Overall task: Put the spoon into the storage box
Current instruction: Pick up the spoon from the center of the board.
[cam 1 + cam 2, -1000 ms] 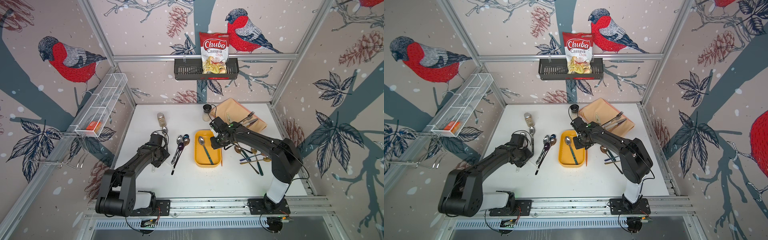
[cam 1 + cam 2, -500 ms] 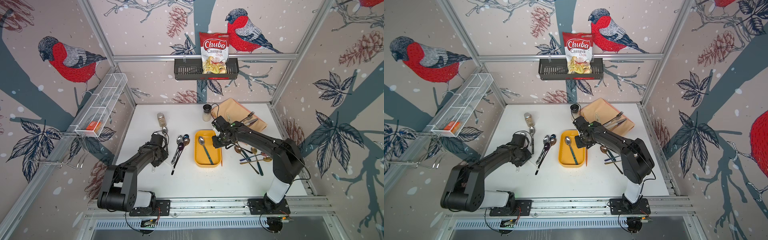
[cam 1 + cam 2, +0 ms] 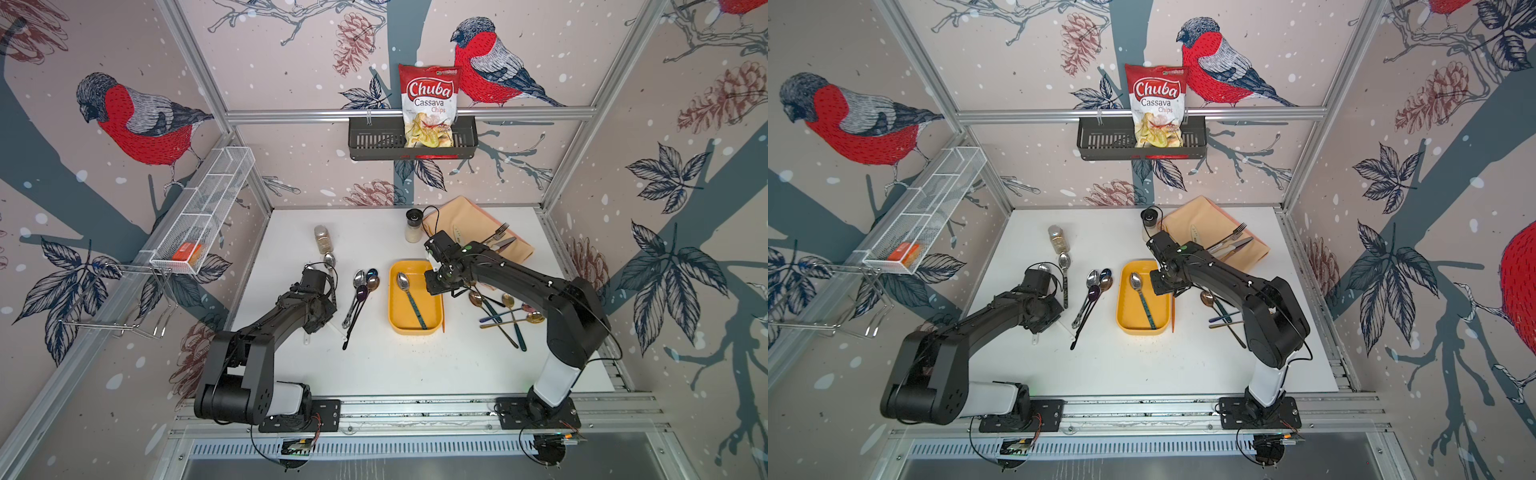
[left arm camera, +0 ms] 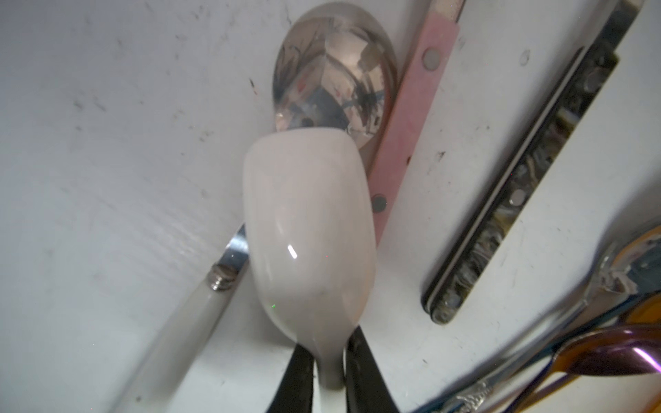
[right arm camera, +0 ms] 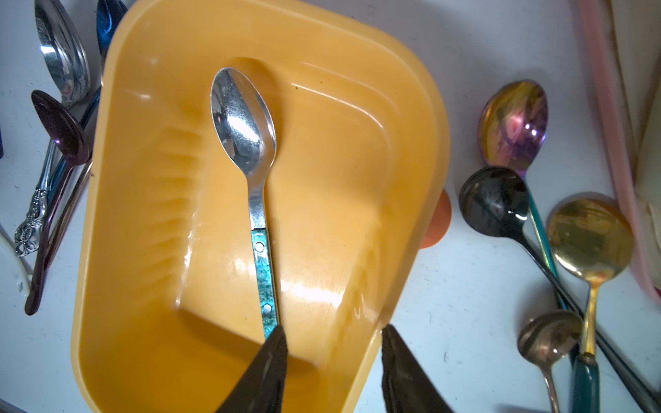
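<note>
The yellow storage box point(image 3: 416, 332) point(image 3: 1144, 331) lies mid-table. A silver spoon with a teal handle point(image 3: 409, 296) point(image 5: 259, 200) rests slantwise on its floor. My right gripper point(image 5: 332, 357) is open and straddles the box's right wall point(image 5: 429, 125), one finger inside and one outside, touching nothing; in a top view it point(image 3: 432, 286) hangs over that wall. My left gripper point(image 4: 331, 375) is shut on the neck of a white spoon point(image 4: 307, 221), low over the table left of the box. From above, the left arm point(image 3: 316, 309) hides part of that spoon.
A silver spoon point(image 4: 332, 78), a pink handle point(image 4: 411, 118) and a mottled handle point(image 4: 518, 193) lie around the white spoon. Several spoons lie left point(image 3: 359, 291) and right point(image 3: 503, 316) of the box. Two shakers point(image 3: 321, 239) point(image 3: 413, 226) and a napkin with cutlery point(image 3: 478, 232) sit behind.
My left gripper's jaws have closed onto the white spoon's neck. The right gripper has stayed over the box's right wall, almost unmoved.
</note>
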### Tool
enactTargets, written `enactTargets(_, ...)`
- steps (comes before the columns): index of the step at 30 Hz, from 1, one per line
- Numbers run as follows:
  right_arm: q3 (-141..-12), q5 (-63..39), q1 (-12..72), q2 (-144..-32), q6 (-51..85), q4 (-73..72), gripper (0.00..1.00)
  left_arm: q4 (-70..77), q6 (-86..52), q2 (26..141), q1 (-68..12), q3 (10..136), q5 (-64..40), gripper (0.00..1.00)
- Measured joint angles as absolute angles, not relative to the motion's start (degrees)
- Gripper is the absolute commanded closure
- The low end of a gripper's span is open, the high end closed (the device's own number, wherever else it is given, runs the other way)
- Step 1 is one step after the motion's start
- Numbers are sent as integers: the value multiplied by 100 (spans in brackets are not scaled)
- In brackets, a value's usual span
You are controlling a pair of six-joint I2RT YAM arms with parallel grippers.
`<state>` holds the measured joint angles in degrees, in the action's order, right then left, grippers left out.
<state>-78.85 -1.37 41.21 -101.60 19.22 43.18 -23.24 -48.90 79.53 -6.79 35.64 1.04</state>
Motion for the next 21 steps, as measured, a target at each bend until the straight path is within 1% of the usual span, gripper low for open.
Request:
enactTargets(1, -7896, -137, 4121, -10160, 1922, 4335, 55, -2322, -4856, 7942, -679, 3559, 102, 83)
enactTargets(2, -7907, -134, 4121, -10160, 1922, 4344, 55, -2322, -4801, 7933, -679, 3553, 99, 86)
enactTargets(3, -7915, -137, 4121, -10160, 1922, 4348, 55, -2322, -4797, 7918, -679, 3533, 95, 87)
enactTargets(10, -7948, -134, 4121, -10147, 1922, 4383, 55, -2416, -4757, 7629, -672, 3411, -21, 88)
enactTargets(14, -7961, -134, 4123, -10130, 1925, 4383, 55, -2836, -4759, 7242, -672, 3367, -154, 92)
enactTargets(21, -7981, -134, 4123, -10127, 1925, 4381, 55, -3085, -4716, 6882, -672, 3555, -154, 94)
